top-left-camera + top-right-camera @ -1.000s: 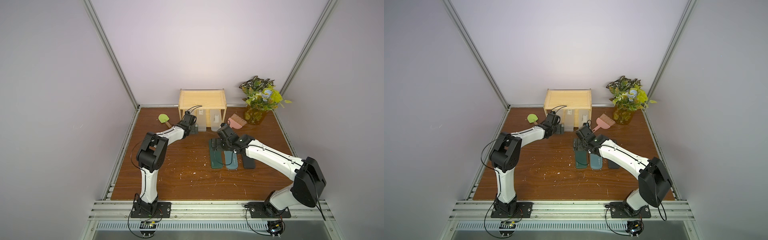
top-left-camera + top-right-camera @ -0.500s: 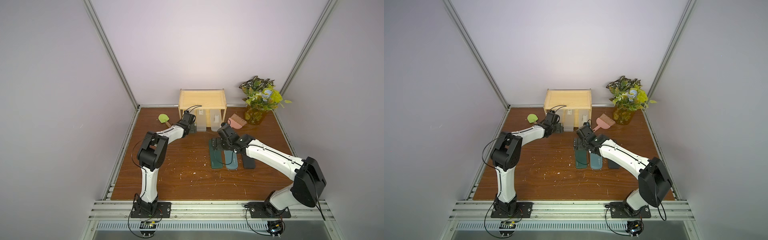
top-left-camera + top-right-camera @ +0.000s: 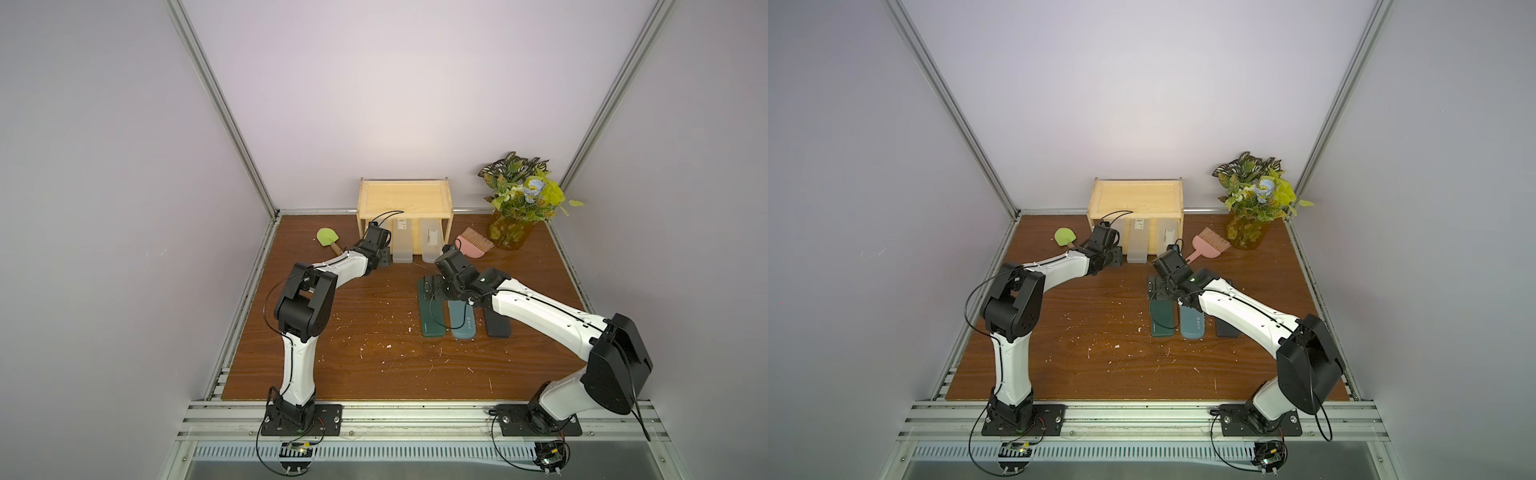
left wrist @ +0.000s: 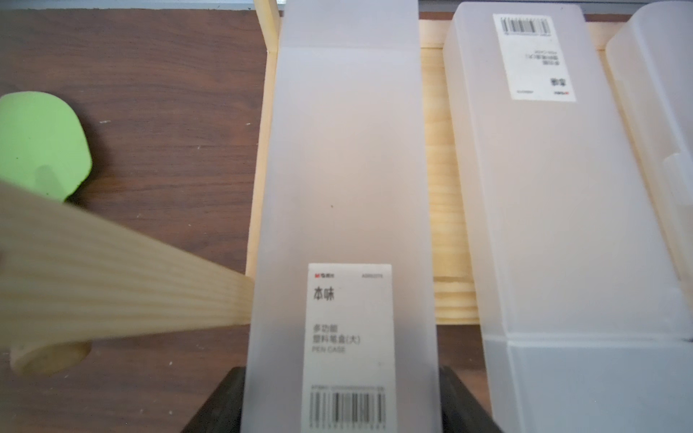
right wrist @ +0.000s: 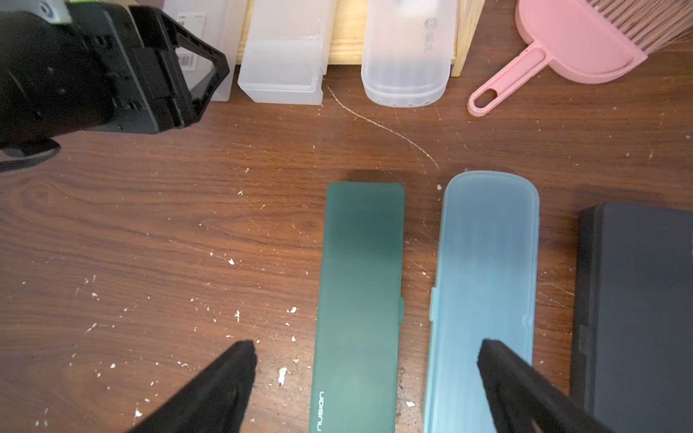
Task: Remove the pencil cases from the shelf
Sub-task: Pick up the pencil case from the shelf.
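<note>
Frosted case (image 4: 345,187): leftmost on the lower tier of the shelf (image 3: 405,197), with its near end jutting out over the desk (image 5: 150,225).
Left gripper (image 4: 343,403): clamped across that near end, one finger on each long side.
Right gripper (image 5: 367,346): spread wide and empty above the dark green case (image 5: 360,281).
On the desk: dark green case, teal case (image 5: 487,262) and black case (image 5: 637,300), side by side.
On the shelf: two neighbour cases (image 4: 543,206).
Doing it well: probably draw the case straight back and level, clear of the corner post, the neighbours and the spatula (image 4: 37,146).
</note>
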Available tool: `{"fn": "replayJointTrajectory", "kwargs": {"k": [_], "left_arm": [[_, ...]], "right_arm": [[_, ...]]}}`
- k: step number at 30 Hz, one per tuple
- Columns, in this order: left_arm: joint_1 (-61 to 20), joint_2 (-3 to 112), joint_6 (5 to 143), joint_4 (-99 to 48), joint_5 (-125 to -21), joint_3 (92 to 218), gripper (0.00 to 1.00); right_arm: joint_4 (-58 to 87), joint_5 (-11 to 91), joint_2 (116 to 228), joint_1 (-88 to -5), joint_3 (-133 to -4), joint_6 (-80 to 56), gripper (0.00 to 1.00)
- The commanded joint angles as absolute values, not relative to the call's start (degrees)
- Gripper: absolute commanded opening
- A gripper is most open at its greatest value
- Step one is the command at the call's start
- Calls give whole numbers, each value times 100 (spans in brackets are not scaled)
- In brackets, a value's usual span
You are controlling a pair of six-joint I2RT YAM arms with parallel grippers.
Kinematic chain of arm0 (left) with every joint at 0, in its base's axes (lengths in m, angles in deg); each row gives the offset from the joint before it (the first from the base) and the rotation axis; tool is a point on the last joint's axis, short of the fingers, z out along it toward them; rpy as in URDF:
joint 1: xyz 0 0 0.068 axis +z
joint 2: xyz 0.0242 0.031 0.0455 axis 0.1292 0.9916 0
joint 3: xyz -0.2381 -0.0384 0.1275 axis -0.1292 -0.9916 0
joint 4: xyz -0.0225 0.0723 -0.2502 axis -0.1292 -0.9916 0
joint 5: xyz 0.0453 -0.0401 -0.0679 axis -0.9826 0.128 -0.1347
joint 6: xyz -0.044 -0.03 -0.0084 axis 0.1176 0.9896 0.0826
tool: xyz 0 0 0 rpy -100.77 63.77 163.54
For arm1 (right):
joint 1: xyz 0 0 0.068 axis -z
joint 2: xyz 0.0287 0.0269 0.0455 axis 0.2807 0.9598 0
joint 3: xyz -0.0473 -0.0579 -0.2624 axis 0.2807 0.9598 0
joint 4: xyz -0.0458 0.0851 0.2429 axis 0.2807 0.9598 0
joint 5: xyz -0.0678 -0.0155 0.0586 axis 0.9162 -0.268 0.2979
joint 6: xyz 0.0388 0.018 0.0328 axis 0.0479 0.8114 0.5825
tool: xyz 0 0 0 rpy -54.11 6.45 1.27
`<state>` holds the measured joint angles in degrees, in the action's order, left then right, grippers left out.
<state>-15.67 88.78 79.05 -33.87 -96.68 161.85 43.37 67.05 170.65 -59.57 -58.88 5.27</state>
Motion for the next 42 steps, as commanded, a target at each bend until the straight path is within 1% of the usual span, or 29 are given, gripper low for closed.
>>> {"fn": "replayJointTrajectory", "kwargs": {"k": [1,4,9,13,15,20,29,38,42], "left_arm": [[-1490,8861,7989,-3620,-9707,16170,52],[-1490,8717,8013,-3576,-9757,16011,50],[-1490,8419,8021,-3624,-9825,15790,50],[-1490,7970,8081,-3611,-9779,15445,49],[-1523,7647,8101,-3505,-9787,15180,47],[-1668,7065,8105,-3697,-9793,14895,45],[-2126,6281,8435,-3899,-10033,14380,45],[-2886,5307,9121,-4321,-10518,13466,45],[-3605,4712,9811,-4770,-10906,13001,45]], "right_arm": [[4271,6683,16989,-5934,-5934,421,99],[4252,6669,16972,-5929,-5940,396,99],[4190,6630,16928,-5934,-5907,351,99],[4095,6586,16836,-5934,-5840,301,99],[4039,6553,16788,-5933,-5808,273,99],[3980,6477,16661,-5926,-5745,187,99],[3875,6326,16222,-5894,-5456,5,99],[3759,6182,15903,-5827,-5274,-170,99],[3729,6079,15825,-5822,-5265,-252,99]]}}
